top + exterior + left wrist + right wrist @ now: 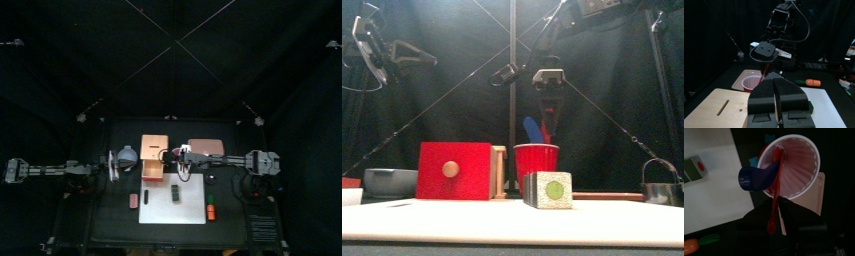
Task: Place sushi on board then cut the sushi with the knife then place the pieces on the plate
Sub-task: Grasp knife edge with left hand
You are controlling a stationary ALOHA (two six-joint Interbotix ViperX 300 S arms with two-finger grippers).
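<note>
The dark green sushi roll (548,189) (175,193) lies on the white board (187,208). Behind it stands the red cup (536,160) (796,165) with the blue knife (532,129) (756,177) leaning in it. My right gripper (545,88) (775,208) hangs right over the cup, shut on the thin red knife (775,188) (764,76), whose lower end is still inside the cup. My left gripper (777,82) (123,158) hovers shut and empty left of the wooden box (154,160). The pink tray (205,147) lies behind the cup, at the back right.
The box's red drawer front (454,170) faces forward, left of the cup. A blue-grey bowl (389,181) sits far left and a metal cutter (660,190) far right. A toy carrot (211,211) lies just off the board's right side, a small red toy (134,200) left of the board.
</note>
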